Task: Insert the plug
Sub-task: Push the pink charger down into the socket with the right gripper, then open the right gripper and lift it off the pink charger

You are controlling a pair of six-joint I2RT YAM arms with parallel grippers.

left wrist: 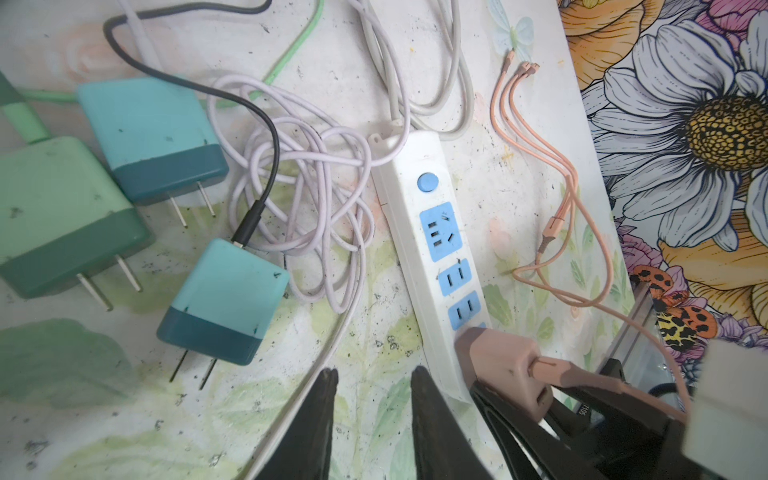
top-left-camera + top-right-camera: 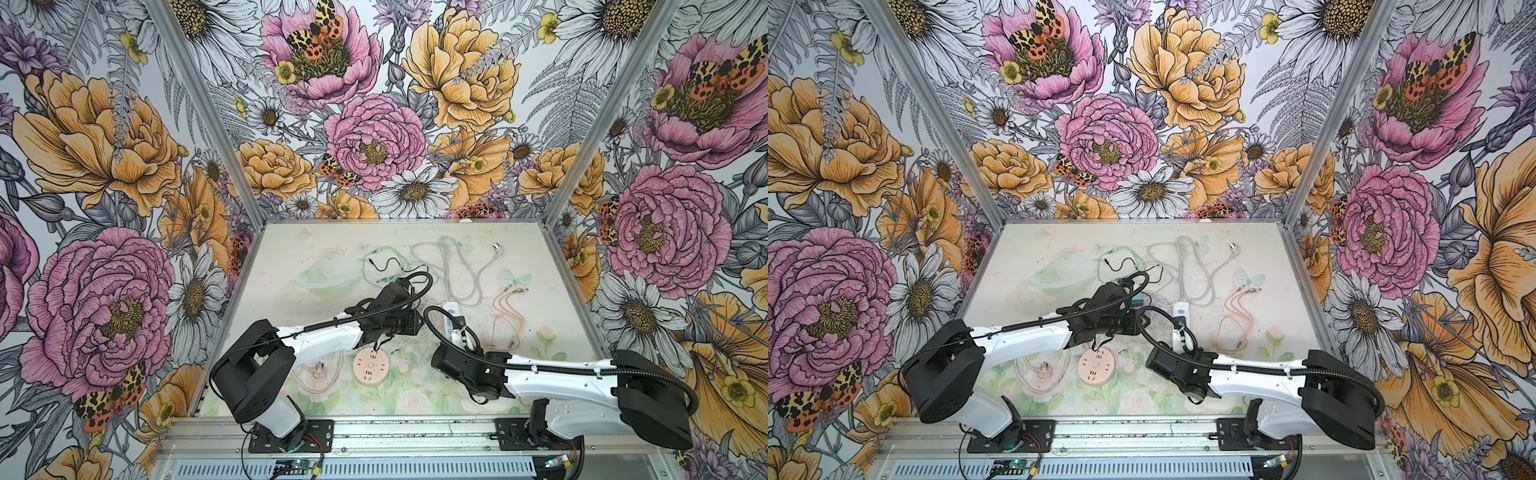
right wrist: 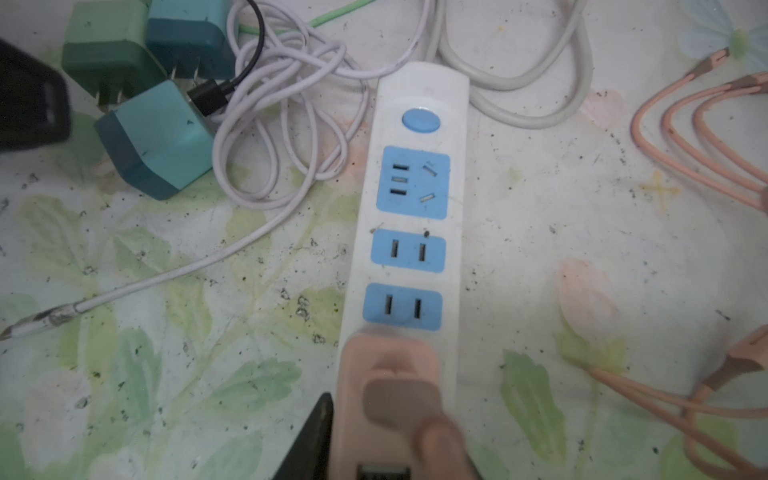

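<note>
Plug looks seated in the power strip end socket; right claw grip unclear, left claw parted, empty; I'd verify, then release.

White link shells, black boxy joint housings on left arm and right arm. Black corrugated conduit along each. Black base plates with screw holes on aluminium rail; red and black wires below rail. On left gripper, fingers black, tapered to points
</note>
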